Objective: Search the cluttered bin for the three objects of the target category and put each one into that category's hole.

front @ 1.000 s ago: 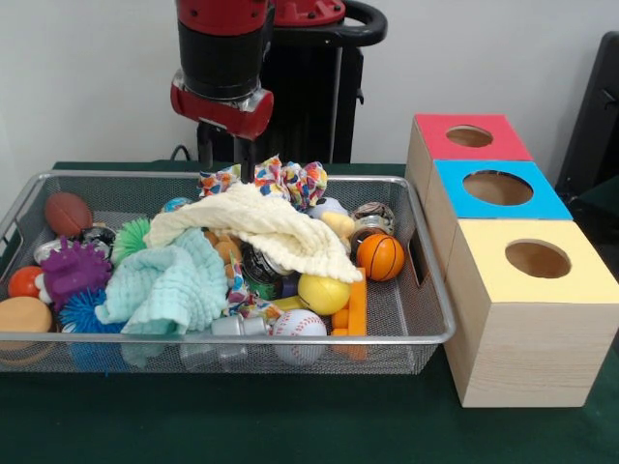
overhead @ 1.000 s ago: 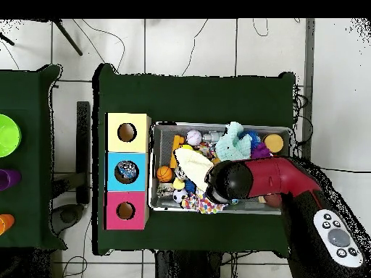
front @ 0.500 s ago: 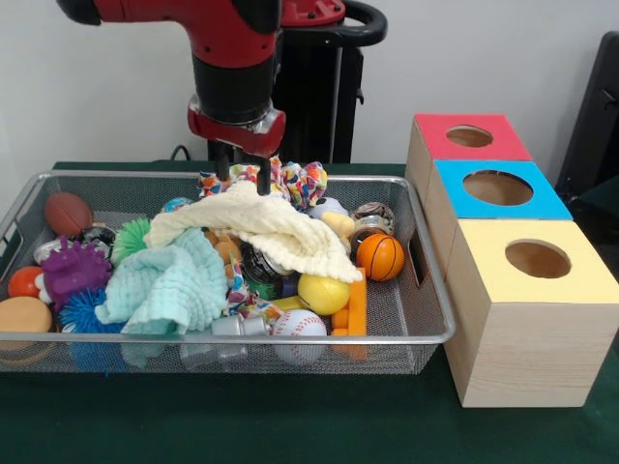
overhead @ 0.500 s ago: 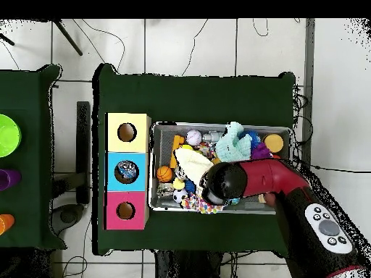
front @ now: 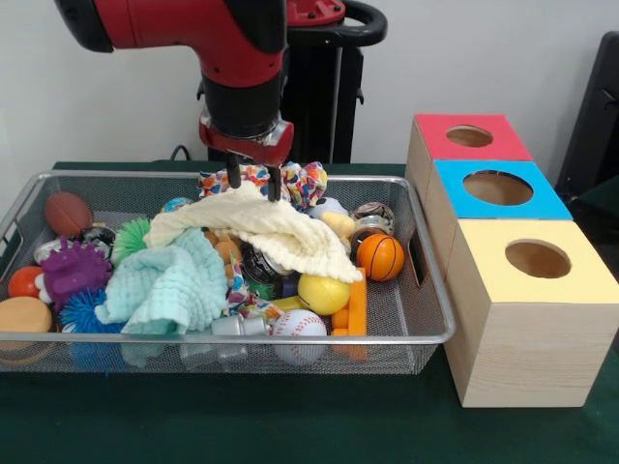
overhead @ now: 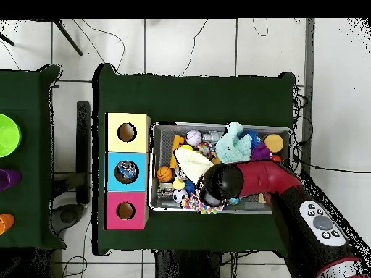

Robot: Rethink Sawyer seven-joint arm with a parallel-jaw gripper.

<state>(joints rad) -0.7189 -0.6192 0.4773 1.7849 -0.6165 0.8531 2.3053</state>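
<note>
With the gripper [front: 253, 182] spread and empty over the cream cloth's [front: 266, 224] far edge, we judge it should pinch one fold, sparing the patterned cloth [front: 290, 178] behind.

Two cameras: one close and slanting down across the bench, one high and straight down.

The front view sits low at the near edge, facing the arm [front: 237, 58], close enough that the bin [front: 426, 333] and the three boxes [front: 527, 319] fill the picture. The overhead view hangs far higher, taking in the whole bench [overhead: 196, 90], floor and a second bench at the left. It is turned half round: there the boxes [overhead: 127, 170] lie left of the bin [overhead: 221, 127], not right. Both share bin, boxes and arm [overhead: 261, 179].
</note>
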